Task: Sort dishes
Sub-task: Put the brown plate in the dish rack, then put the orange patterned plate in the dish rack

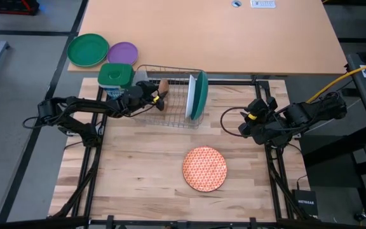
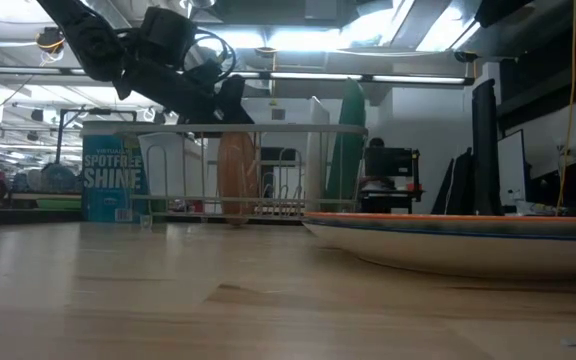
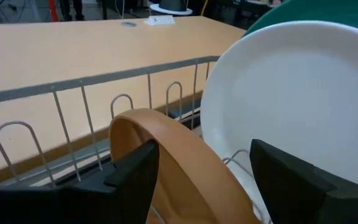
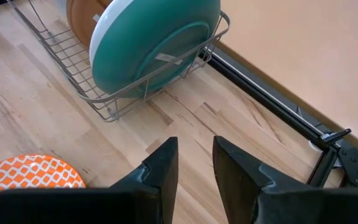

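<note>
1. Left gripper (image 1: 159, 97) over the wire rack (image 1: 170, 95), fingers wide, straddling the rim of the brown plate (image 3: 166, 155) standing upright in the rack; not clamped.
2. White plate (image 1: 191, 97) and teal plate (image 1: 201, 94) stand beside it.
3. Orange plate (image 1: 204, 168) lies flat on the table, nearer the right gripper (image 4: 194, 165), which is empty, fingers narrow.

The wire rack (image 1: 170, 95) is crowded on its right end by the upright white plate (image 1: 191, 97) and teal plate (image 1: 201, 95). The brown plate (image 1: 163, 89) stands further left, with free slots between. The orange-red plate (image 1: 204, 168) lies on open table (image 1: 132, 165), probably reachable from every side.
</note>
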